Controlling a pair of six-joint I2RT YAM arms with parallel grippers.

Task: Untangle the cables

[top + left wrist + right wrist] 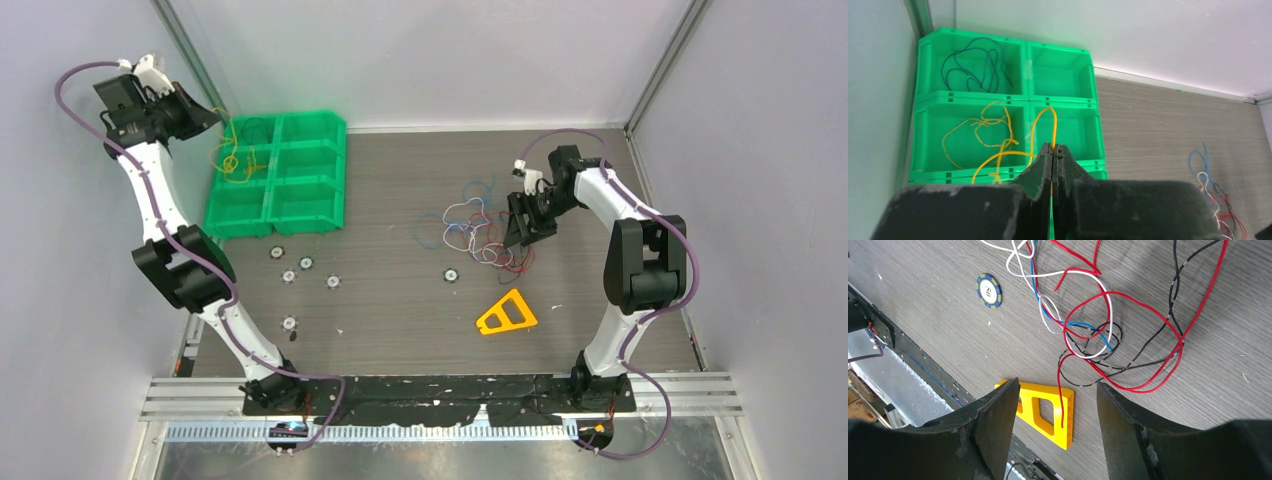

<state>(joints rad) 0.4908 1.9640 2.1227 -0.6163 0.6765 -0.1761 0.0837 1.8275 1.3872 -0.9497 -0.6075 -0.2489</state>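
— Left pincer [1053,146] is clamping shut on a thin, glossy yellow wire [1040,120], whose loops are trailing into the green moulded-plastic six-compartment bin tray [1060,100]; a dark blue wire [973,65] is lying coiled in the far-left compartment. What is worrying you?
— Most of the yellow strand is resting in the middle-left compartment, but one loop is arching across towards its neighbour. I am judging that a release from here is risking leaving it astride the divider
— And the right side?
— Right pincer [1057,387] is hanging wide, holding nothing, above the knot of red, black, white and blue wires [1098,340] lying on the grey wood-grain tabletop [923,315]. Those slick, springy loops are interlocking; a grab at a crossing is risking lifting several together, or dragging the red end across the flat yellow plastic triangle [1067,432]
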